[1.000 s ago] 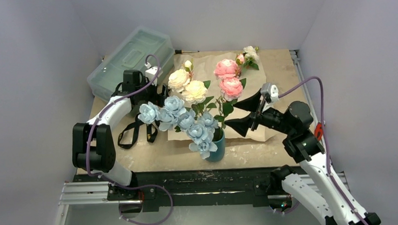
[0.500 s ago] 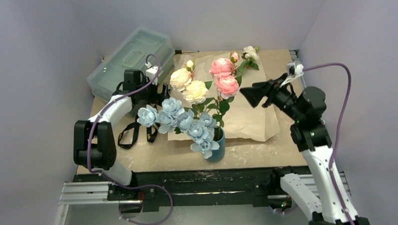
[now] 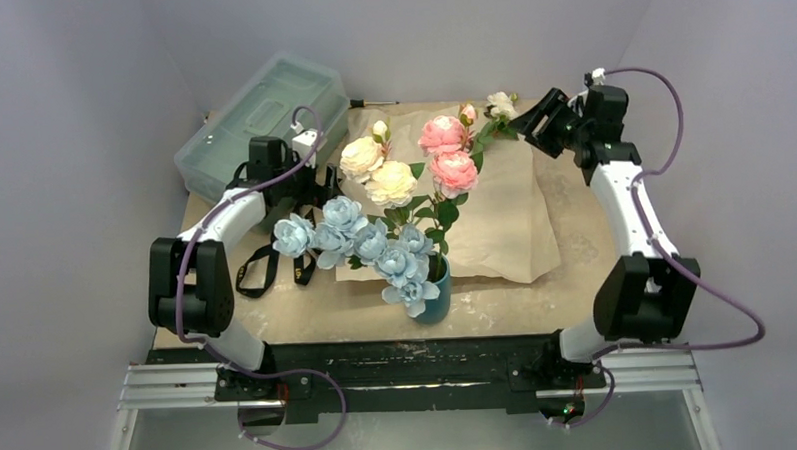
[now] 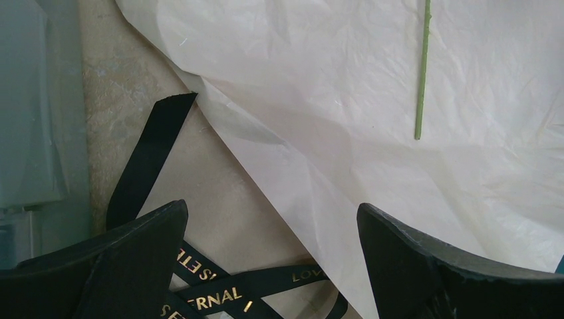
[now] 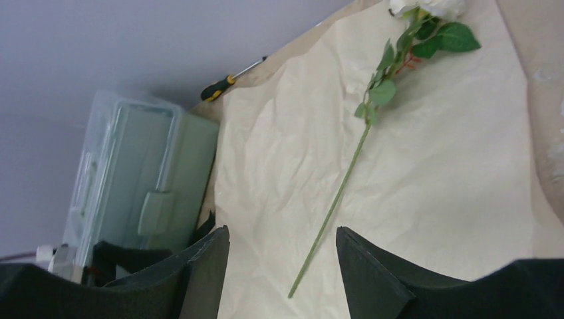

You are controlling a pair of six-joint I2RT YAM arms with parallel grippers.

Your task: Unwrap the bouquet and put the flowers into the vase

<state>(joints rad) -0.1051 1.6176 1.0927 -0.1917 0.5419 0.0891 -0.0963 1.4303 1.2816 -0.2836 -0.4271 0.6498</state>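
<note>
1 stem (image 5: 333,199) is found lying on the paper (image 5: 452,166), bloom far, cut end pointed away from the right tool (image 5: 282,252), its jaws half-spread and empty; the left tool (image 4: 271,219), wide and empty, is noted farther off.

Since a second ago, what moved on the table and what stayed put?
The right gripper swung away from beside the vase, back and to the right, and now hangs open near the white rose lying on the paper. It holds nothing. The pink flowers shifted a touch leftward. The left gripper stayed open over the ribbon; the vase and blue flowers stayed put.
</note>
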